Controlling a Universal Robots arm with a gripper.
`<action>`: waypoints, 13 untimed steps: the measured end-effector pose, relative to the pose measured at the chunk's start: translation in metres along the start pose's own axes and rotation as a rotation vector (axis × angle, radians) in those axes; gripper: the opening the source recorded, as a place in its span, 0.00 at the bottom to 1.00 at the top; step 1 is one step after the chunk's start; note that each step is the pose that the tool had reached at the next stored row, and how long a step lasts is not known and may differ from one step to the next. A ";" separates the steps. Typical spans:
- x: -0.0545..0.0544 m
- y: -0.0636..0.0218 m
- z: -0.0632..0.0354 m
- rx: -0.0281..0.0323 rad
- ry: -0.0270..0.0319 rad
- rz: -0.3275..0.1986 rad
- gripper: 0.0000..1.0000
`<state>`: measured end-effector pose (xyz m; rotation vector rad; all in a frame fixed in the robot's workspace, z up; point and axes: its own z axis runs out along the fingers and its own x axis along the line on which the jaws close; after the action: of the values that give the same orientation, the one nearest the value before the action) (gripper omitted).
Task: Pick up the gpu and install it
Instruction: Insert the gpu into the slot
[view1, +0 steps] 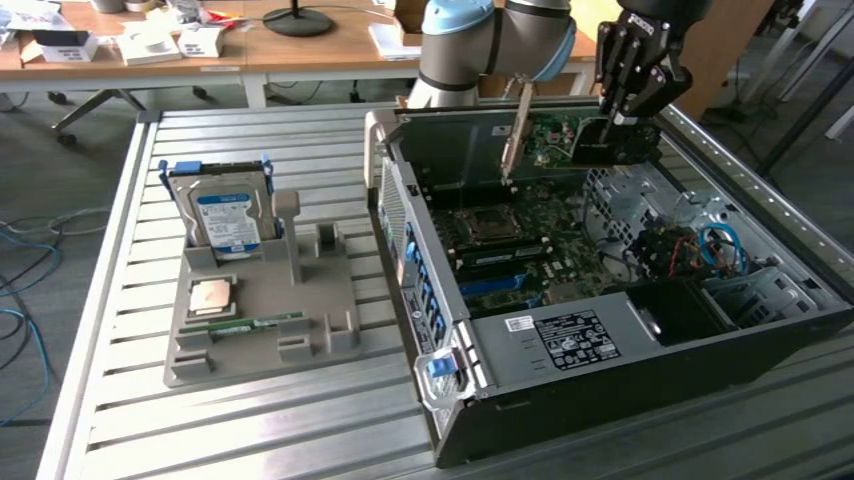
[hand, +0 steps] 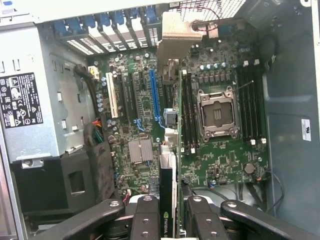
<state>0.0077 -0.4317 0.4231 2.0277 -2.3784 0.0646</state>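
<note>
The gpu (view1: 567, 140) is picked up but not yet installed. It hangs on edge between the jaws of the gripper (view1: 621, 125), which are closed narrowly on its end, with its silver bracket (view1: 518, 130) on the far end from the jaws. Card and jaws hover over the open computer case (view1: 601, 400), clear of the motherboard (view1: 534, 230) below them. The long blue slot (hand: 155, 95) beneath the jaws is bare, so seating the card remains to be done.

The case also holds an empty processor socket (hand: 217, 112) and a labelled power supply (view1: 567, 335). Well away from the jaws, a grey holder (view1: 320, 345) on the table (view1: 267, 430) keeps an upright hard drive (view1: 224, 215), a processor chip (view1: 214, 297) and a memory stick (view1: 247, 325).
</note>
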 end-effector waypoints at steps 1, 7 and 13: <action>0.000 0.0001 0.0000 0.0000 0.0000 0.000 0.26; 0.001 0.0043 0.0000 0.0038 -0.0007 -0.003 0.26; 0.001 0.0052 0.0000 0.0056 -0.0012 -0.009 0.26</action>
<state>0.0025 -0.4314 0.4230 2.0416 -2.3721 0.0701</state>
